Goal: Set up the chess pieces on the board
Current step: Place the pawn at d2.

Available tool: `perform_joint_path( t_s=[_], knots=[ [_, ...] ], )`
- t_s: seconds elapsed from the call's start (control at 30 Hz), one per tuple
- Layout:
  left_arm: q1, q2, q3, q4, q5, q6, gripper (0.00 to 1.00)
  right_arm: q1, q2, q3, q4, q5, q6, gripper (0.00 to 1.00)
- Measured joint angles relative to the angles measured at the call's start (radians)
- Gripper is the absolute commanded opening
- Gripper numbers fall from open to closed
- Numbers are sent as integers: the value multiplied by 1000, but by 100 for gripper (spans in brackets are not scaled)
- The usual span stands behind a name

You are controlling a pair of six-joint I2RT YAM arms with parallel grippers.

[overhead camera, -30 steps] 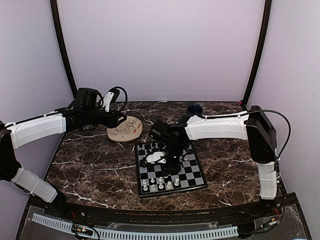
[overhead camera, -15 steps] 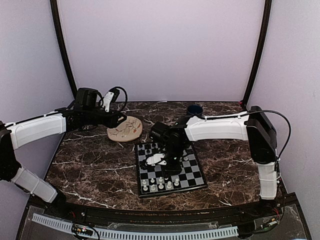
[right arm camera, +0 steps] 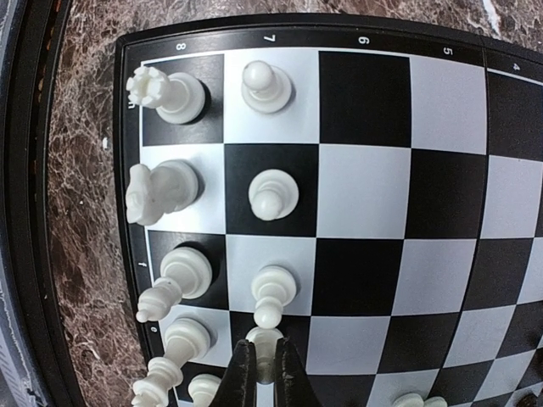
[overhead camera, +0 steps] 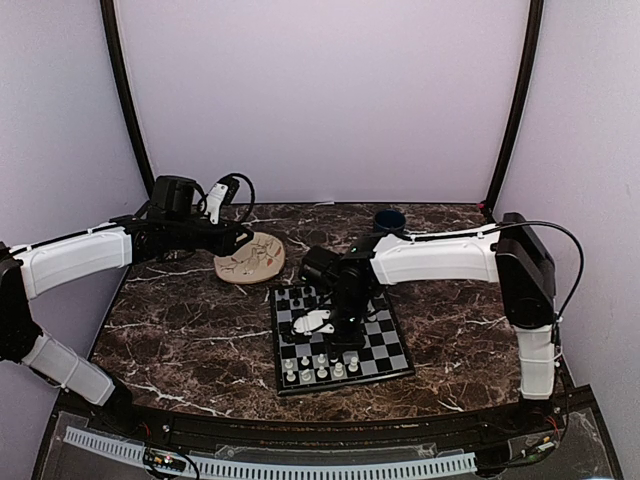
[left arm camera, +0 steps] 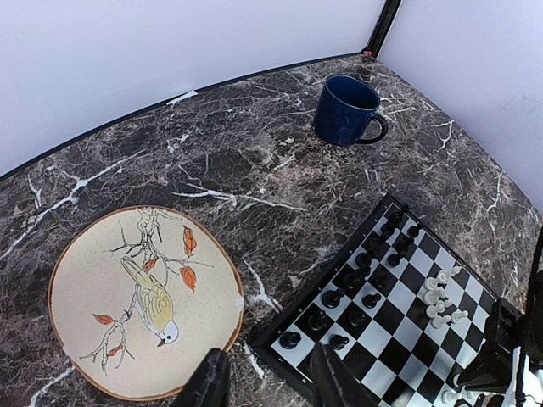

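Your right gripper (right arm camera: 265,363) is clamped on a white pawn (right arm camera: 265,339) at bottom centre, on the board (right arm camera: 127,51). Left gripper (left arm camera: 270,386) hangs apart and empty by the plate (left arm camera: 85,271). Black pieces (left arm camera: 365,280) look set. White rows at lower left are part-filled, with more pawns to place.

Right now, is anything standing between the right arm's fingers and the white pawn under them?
Nothing visible. The right fingers are closed on that white pawn on the board; the next pawn stands just beyond it, apart.
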Motion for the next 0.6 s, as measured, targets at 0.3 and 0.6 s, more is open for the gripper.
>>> perform_joint_path(
  t_s=[0.3, 0.6],
  knots=[
    [0, 0, 0, 0, 0, 0, 35, 3, -4, -17, 2, 19, -1, 17],
    [0, 2, 0, 0, 0, 0, 35, 3, -4, -20, 1, 35, -2, 25]
  ],
)
